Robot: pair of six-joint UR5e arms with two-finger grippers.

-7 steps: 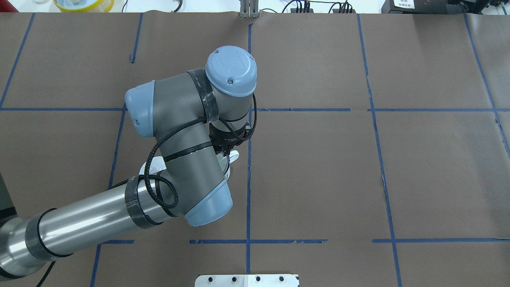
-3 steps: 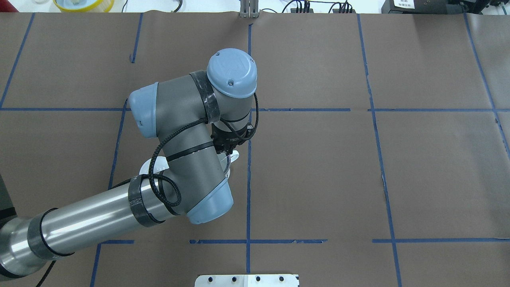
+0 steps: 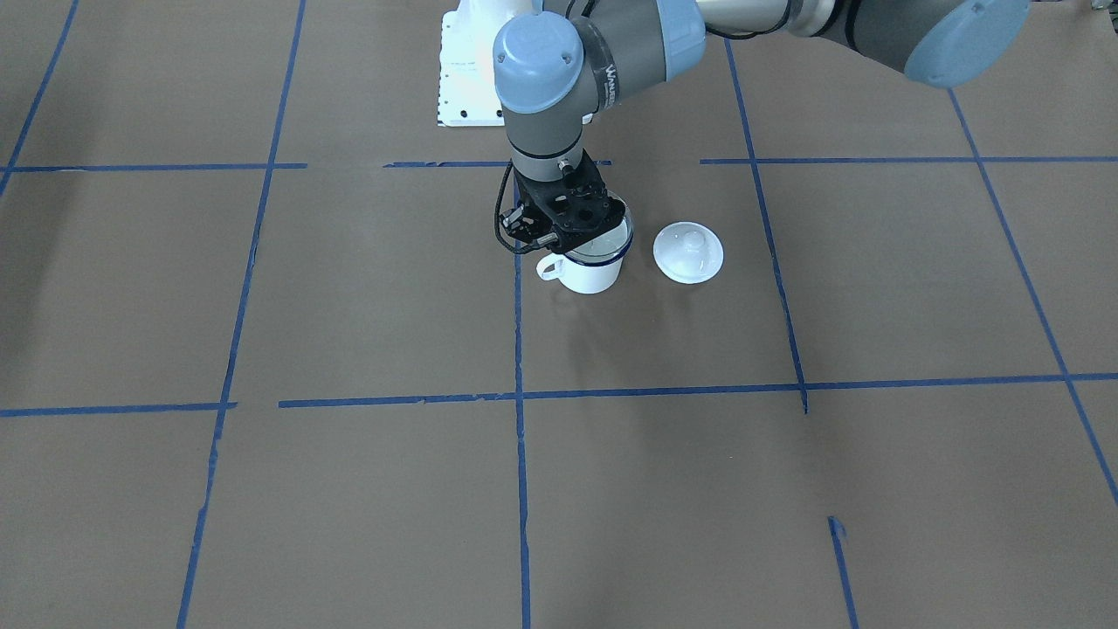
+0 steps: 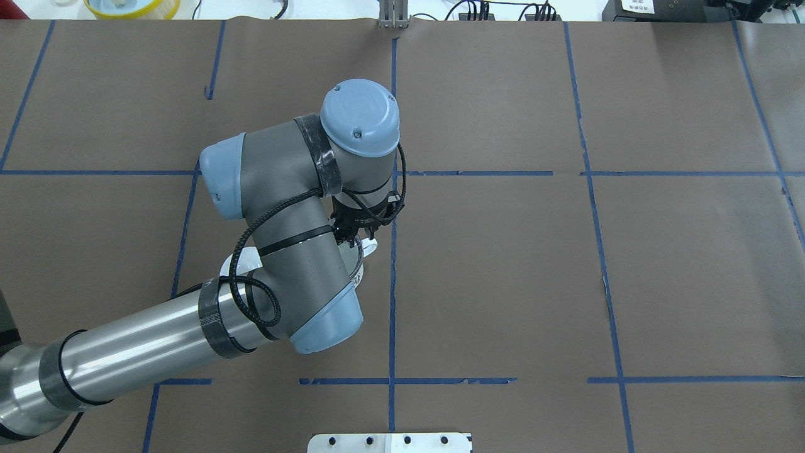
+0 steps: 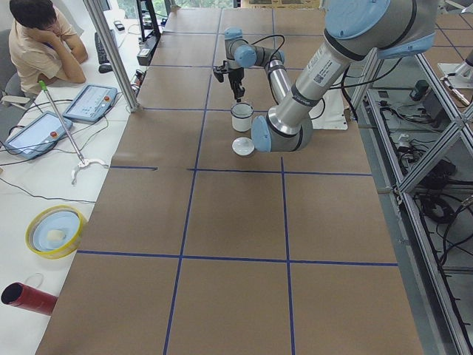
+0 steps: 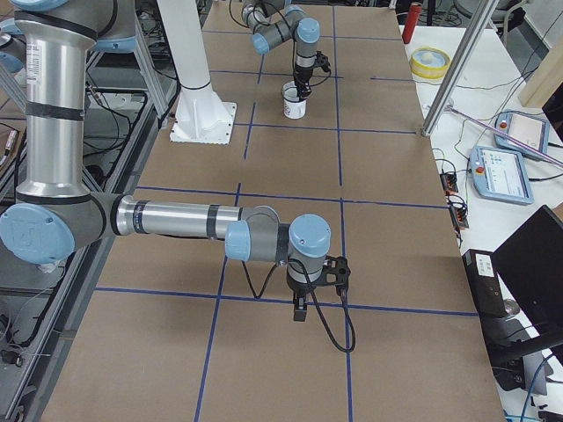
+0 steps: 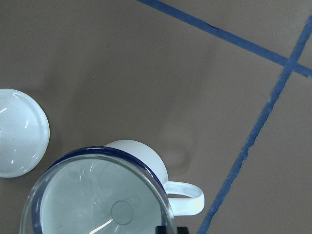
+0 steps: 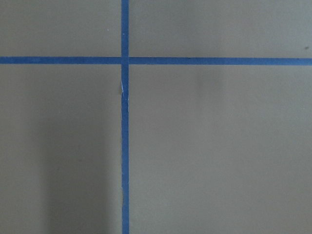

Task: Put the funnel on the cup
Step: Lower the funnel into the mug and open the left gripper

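Note:
The white cup (image 3: 590,273) with a dark blue rim stands near the table's middle, its handle (image 4: 371,246) pointing to the robot's right. The clear funnel (image 3: 609,238) sits in the cup's mouth. In the left wrist view its round rim (image 7: 87,195) overlaps the cup's blue rim (image 7: 139,148). My left gripper (image 3: 568,229) hangs right above the cup, just opening at the funnel's rim on the handle side; its fingertips show at the bottom edge of the left wrist view (image 7: 171,230). My right gripper (image 6: 300,309) hovers low over bare table far from the cup; I cannot tell whether it is open.
A round white knobbed lid (image 3: 688,252) lies flat just beside the cup, on the robot's left of it. Blue tape lines (image 3: 519,349) cross the brown paper. A yellow bowl (image 4: 131,6) sits beyond the far edge. An operator (image 5: 41,44) sits at the side desk.
My left arm's wrist has shifted slightly to the left, with the gripper still over the cup. The cup and lid have not moved.

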